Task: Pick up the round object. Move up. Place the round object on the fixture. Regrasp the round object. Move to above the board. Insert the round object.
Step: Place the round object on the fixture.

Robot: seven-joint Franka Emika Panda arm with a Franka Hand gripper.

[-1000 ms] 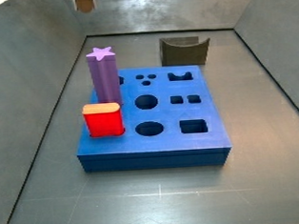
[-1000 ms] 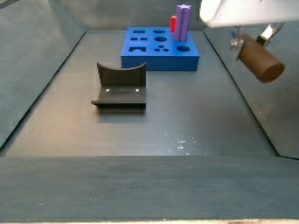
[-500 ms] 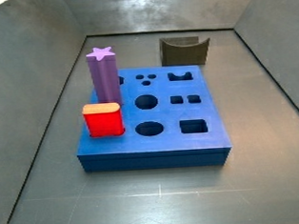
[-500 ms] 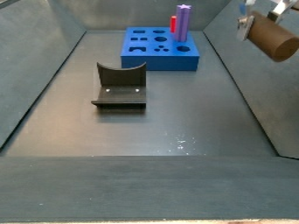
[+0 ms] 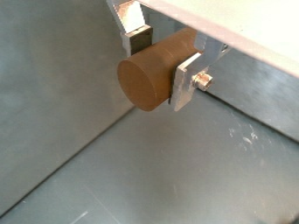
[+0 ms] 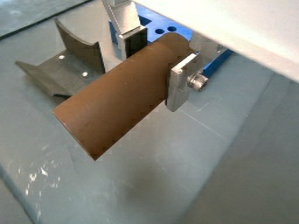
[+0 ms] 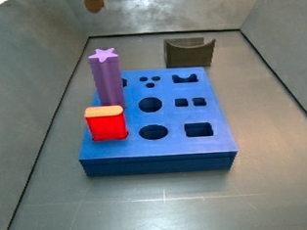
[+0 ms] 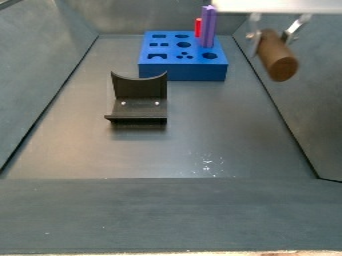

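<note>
My gripper is shut on the round object, a brown wooden peg held crosswise between the silver fingers. In the wrist view toward the board, the peg sticks out well past the gripper. In a side view the peg hangs high near the right wall, under the gripper. Its tip shows at a side view's top edge. The dark fixture stands on the floor, and also shows in the opposite side view. The blue board lies beyond it.
A purple star-topped peg and a red block stand in the board's left side. Grey walls enclose the floor; the right wall is close to the held peg. The fixture and board lie below the gripper.
The gripper with the peg rose toward the right wall, then came back left and a little lower. The peg has turned a little. Board and fixture have not moved.
</note>
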